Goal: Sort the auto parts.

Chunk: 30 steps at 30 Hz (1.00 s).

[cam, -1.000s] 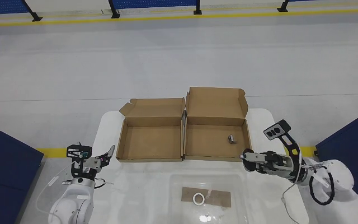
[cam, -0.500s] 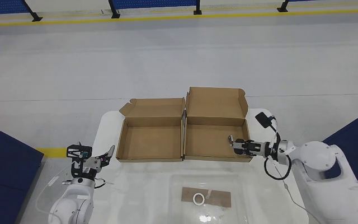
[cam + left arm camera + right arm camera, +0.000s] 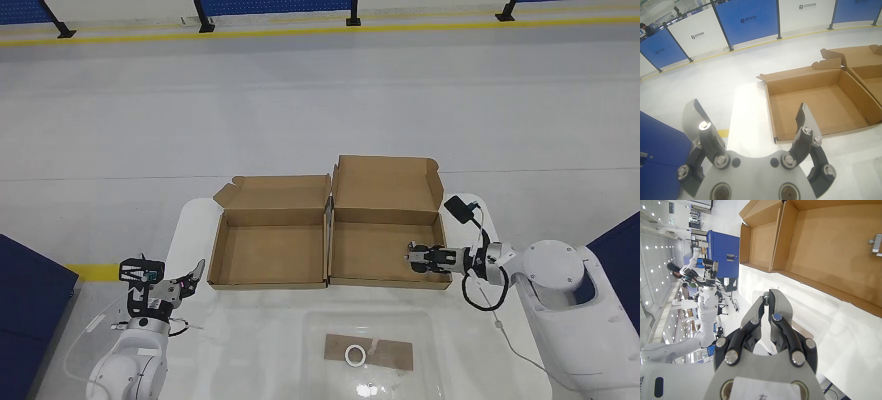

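Right, my right gripper (image 3: 767, 302) is pinched narrow on a small bolt (image 3: 766, 298), held at the fingertips close to the front wall of the right-hand cardboard box (image 3: 370, 250). A metal bracket (image 3: 875, 245) lies inside that box. My left gripper (image 3: 749, 108) hangs spread wide, well off to that box's left, holding nothing. I'd lift clear of the wall, come in low near the bracket, then release gently, so the bolt doesn't roll or bounce out.

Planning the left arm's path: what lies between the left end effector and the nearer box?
Only bare table lies between the left end effector and the box, as the left wrist view shows.
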Available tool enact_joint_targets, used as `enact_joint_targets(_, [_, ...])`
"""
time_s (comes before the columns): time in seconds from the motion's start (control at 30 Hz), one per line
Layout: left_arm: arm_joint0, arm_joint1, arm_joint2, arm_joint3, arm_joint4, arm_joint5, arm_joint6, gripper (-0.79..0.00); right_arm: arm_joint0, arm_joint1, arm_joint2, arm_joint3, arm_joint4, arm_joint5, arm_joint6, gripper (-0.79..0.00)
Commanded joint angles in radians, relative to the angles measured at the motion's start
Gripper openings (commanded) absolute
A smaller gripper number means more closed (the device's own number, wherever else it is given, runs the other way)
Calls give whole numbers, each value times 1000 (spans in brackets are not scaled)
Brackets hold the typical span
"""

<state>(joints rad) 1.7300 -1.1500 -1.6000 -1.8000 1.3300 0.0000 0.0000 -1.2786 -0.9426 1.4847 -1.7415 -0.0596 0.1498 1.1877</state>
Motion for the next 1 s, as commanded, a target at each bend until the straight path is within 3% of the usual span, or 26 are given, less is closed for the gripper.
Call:
enact_joint_targets(0.0, [0,0,0,0,0,0,0,0,-2,0,0,-1,-4,-1,-8,-785])
enact_joint_targets(0.2, [0,0,0,0,0,0,0,0,70,-4,-94,10,-200,155,-108,-785])
enact_joint_targets(0.33, [0,0,0,0,0,0,0,0,189,-21,-229,93,-335,291,-131,-785])
enact_joint_targets(0.5, [0,0,0,0,0,0,0,0,360,-56,-425,237,-504,388,-122,-785])
enact_joint_targets(0.8, [0,0,0,0,0,0,0,0,585,-160,-707,522,-587,426,-112,-785])
enact_joint_targets(0.97, [0,0,0,0,0,0,0,0,594,-167,-717,544,-572,422,-101,-785])
